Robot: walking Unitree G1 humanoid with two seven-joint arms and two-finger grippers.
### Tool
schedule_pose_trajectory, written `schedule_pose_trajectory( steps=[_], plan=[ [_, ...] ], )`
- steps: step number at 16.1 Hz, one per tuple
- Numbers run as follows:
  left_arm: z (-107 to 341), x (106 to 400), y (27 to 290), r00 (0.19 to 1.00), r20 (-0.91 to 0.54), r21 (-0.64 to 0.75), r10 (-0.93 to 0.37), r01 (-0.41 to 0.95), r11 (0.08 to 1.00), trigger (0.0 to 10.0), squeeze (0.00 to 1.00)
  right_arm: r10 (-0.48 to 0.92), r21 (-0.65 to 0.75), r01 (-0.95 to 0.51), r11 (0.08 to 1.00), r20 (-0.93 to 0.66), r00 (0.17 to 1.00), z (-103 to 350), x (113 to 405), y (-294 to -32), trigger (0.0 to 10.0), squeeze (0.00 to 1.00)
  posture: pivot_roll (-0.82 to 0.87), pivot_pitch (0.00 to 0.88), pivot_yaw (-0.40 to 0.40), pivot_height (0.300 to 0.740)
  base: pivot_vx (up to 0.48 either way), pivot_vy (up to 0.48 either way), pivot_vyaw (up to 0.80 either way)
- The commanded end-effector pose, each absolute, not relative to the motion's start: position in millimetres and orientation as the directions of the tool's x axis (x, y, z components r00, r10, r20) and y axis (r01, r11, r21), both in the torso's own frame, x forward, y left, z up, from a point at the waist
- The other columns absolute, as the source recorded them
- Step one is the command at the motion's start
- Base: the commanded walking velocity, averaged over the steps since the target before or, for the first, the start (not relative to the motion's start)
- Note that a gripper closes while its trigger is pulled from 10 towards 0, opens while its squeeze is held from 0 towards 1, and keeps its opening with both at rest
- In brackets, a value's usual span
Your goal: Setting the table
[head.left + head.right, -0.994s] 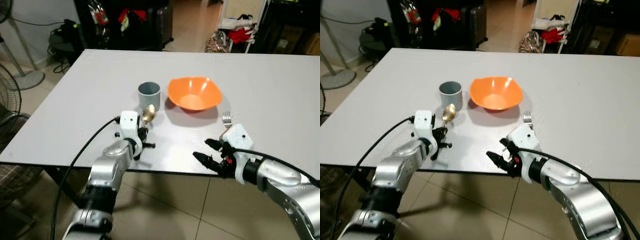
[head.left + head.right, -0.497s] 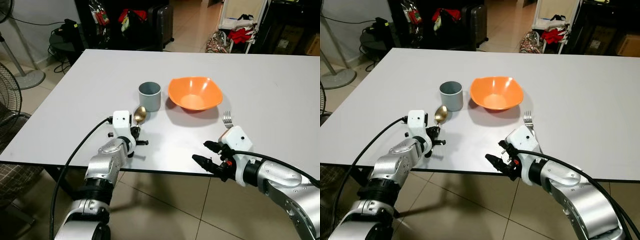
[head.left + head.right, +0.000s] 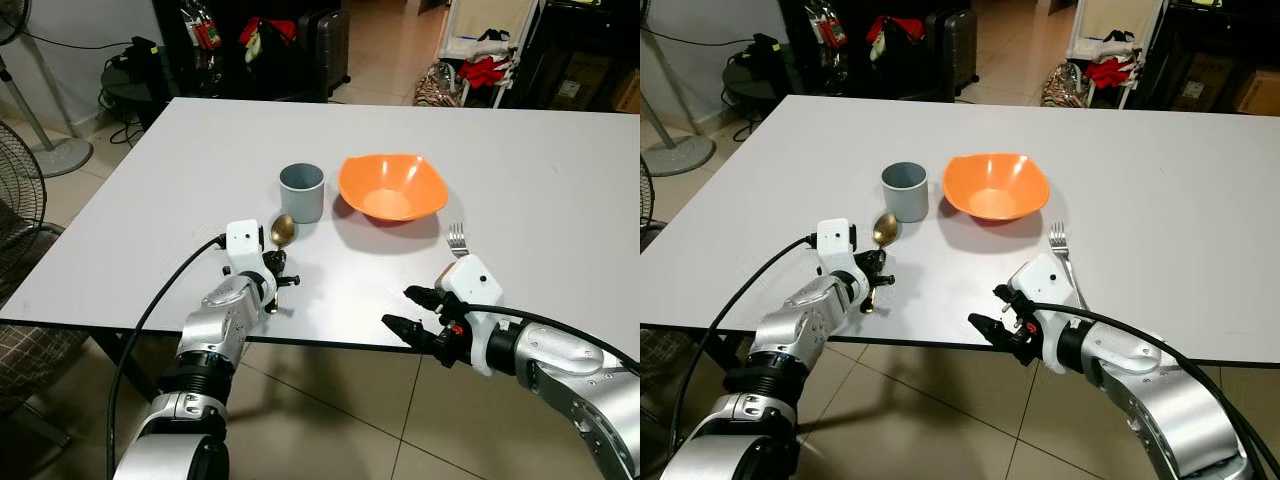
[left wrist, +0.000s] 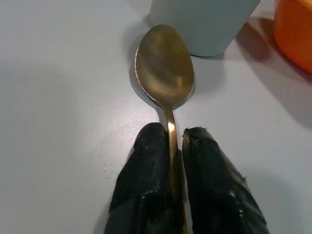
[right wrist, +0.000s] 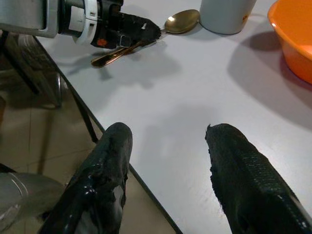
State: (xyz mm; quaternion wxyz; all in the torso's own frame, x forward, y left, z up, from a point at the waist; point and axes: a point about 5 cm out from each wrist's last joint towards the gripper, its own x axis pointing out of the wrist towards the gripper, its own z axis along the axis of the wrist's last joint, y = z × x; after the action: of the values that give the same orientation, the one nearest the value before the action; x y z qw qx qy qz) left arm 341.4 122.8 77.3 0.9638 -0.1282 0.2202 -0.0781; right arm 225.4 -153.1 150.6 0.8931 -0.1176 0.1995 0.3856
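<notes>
Gold spoon [image 4: 165, 68] handle pinched in left gripper [image 4: 171, 161], bowl end just near the cup [image 3: 301, 191]. Right gripper [image 5: 165, 146] agape, empty, at table [image 3: 180, 170] near edge.

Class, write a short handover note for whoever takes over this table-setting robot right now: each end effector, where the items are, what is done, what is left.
Left end effector: shut on the gold spoon handle; spoon bowl lies just short of the grey cup.
Right end effector: open, empty, at the table's near edge.
Orange bowl sits mid-table, right of the cup; fork lies to the bowl's right.
Done: cup, bowl and fork are set.
Left: probably release the spoon and pull both arms back.
</notes>
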Motion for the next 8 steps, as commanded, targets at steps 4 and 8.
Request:
schedule_pose_trajectory(
  steps=[4, 8],
  plan=[
    [75, 341, 123, 0.884, -0.422, -0.313, -0.202, 0.067, 0.947, 10.0, 1.0, 0.651, -0.062, -0.743, 0.667, -0.437, 0.621, 154, 225, -154, 10.0, 0.0, -0.19, 0.003, 0.01, 0.74, 0.0, 0.0, 0.0],
    [107, 333, 142, 0.951, -0.285, -0.326, -0.117, 0.018, 0.945, 10.0, 1.0, 0.6, -0.121, -0.678, 0.725, -0.371, 0.708, 157, 233, -157, 10.0, 0.45, -0.16, 0.0, 0.009, 0.74, 0.0, 0.0, 0.0]
  ],
)
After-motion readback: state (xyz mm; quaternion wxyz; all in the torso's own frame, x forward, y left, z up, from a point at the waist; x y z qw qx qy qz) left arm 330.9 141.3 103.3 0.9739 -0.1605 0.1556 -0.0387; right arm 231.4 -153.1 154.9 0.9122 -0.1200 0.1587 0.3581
